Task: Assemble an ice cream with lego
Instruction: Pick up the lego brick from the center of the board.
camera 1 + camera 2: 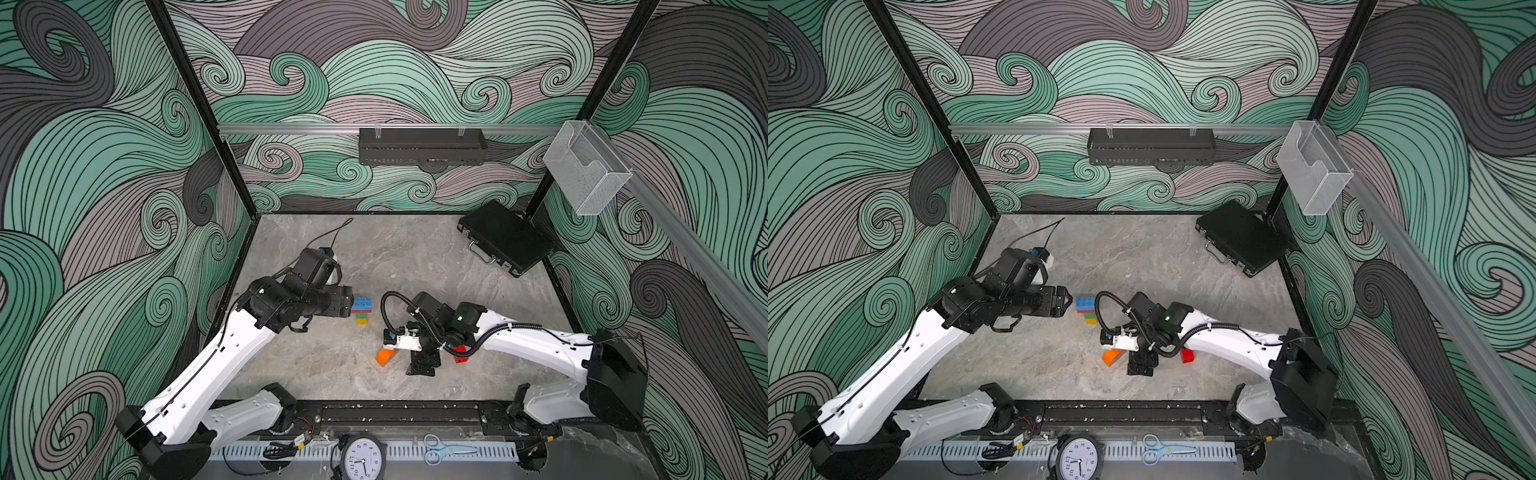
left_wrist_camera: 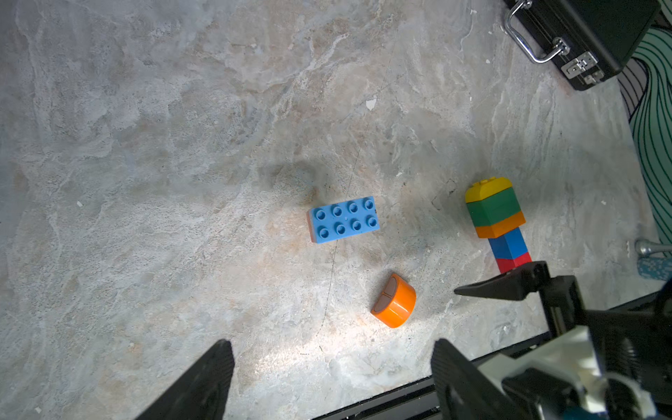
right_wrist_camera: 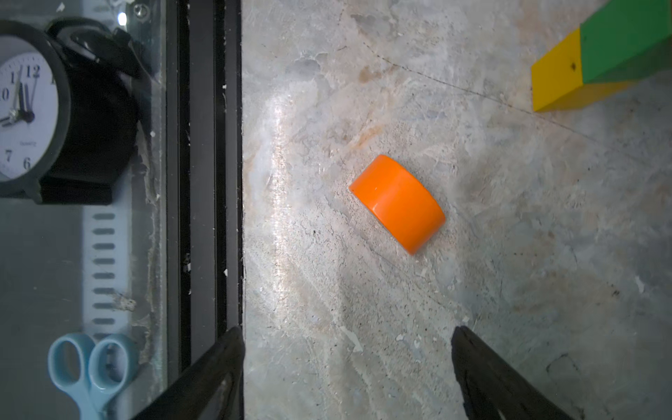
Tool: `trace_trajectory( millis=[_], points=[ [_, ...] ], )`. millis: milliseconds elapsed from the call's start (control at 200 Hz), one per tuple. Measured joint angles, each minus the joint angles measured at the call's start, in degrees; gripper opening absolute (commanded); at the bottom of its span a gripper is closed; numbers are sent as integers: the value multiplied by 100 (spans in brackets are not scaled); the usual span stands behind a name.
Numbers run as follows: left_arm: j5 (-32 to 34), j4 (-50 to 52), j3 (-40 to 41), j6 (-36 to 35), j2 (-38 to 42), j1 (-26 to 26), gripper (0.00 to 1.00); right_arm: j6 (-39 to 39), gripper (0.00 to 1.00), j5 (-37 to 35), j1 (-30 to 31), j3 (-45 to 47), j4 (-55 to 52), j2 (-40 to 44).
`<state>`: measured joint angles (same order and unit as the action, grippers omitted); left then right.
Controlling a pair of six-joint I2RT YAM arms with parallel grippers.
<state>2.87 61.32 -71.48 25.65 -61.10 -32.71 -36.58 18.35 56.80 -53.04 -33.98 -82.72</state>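
1. The left fingers are spread wide with nothing between them. The left gripper hangs empty above the table and touches no brick.
2. The right fingers are also parted and bare. The right gripper points down at the table near its front edge and is released.
3. Ahead of the right gripper, clear of both its fingers, the orange round-topped brick lies tipped on its side. The left wrist view shows its hollow underside facing sideways.
4. Further in, the blue oblong brick sits studs up, directly below the left gripper's camera. Both top views show it capping a small upright pile, with a green brick and a yellow brick lower down.
5. Beside the right gripper, a five-colour stack runs yellow, green, orange, blue, red. It looks to lie on its side. The right arm hides all but its red end in both top views.
6. A black case rests in the far corner. A clock and scissors sit beyond the front edge.
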Motion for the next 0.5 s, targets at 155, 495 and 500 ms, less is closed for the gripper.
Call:
trace_trajectory(
  millis=[155, 495, 500],
  points=[
    [-271, -118, 94, -101, -4, 321, 86, -710, 77, 20, 46, -234, 42, -586],
    [-654, -299, 243, -273, -2, 723, 86, -1517, 67, -74, 157, -828, 188, -1421],
    [-656, -299, 243, -275, -2, 728, 86, -1532, 67, -79, 160, -835, 190, -1436]
  ],
)
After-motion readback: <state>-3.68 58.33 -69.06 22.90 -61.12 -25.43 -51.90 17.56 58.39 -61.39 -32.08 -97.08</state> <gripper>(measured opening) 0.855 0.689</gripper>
